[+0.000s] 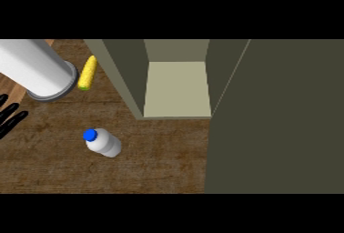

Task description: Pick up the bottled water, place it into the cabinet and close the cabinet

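Standing before the open cabinet (178, 86), bottled water (104, 144); corn (87, 73), white cylinder (33, 68) beyond; left hand (8, 113) spread, empty.

Black robot hand (9, 116).

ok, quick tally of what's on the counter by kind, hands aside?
bottled water: 1 (white, blue cap)
corn cob: 1 (yellow)
white cylinder: 1 (grey rim, can't tell what it is)
cabinet: 1 (door open)
Total: 4
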You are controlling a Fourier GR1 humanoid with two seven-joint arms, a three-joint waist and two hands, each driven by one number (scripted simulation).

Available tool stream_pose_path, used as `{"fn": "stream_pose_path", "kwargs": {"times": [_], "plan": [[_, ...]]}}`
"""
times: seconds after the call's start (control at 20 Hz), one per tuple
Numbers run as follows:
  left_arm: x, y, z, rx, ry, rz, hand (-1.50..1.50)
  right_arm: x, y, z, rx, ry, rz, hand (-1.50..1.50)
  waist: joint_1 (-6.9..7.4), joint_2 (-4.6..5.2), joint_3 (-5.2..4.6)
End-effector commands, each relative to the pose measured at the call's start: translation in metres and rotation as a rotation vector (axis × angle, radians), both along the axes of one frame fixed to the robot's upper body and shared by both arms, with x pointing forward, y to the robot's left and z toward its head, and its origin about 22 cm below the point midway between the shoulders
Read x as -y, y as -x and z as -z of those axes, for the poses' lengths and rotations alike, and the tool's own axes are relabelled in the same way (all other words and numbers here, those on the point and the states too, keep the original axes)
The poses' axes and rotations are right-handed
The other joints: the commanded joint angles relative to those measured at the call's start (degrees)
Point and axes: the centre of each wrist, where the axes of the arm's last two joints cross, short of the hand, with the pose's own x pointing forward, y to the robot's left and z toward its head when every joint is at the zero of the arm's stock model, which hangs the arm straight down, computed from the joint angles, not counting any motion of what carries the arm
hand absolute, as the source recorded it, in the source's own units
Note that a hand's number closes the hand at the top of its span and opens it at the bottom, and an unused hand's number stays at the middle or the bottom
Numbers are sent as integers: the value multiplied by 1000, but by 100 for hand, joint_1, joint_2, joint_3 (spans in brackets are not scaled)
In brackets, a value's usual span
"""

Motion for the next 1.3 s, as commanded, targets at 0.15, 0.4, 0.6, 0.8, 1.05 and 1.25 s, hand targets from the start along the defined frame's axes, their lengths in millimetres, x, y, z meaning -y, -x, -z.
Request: {"fn": "stream_pose_path", "kwargs": {"times": [0.15,0.4,0.6,0.8,1.05,1.25], "plan": [[-1,-17,18,-43,-10,-65,-150,1,36,-30,46,7,7,-150,-76,-2,0],[4,-25,60,-62,-44,-127,-150,2,30,-14,27,25,14,-150,-72,19,-6],[8,-30,80,-82,-67,-93,-150,-8,35,-5,48,24,28,-150,-58,10,-5],[27,-30,101,-89,-75,-77,-150,5,46,-31,39,51,23,-150,-24,17,-6],[39,-45,131,-123,-87,-119,-150,8,51,-20,45,35,21,-150,-90,20,-7],[63,-57,153,-149,-68,-174,-150,9,60,-19,51,37,-18,-150,-164,25,-10]]}}
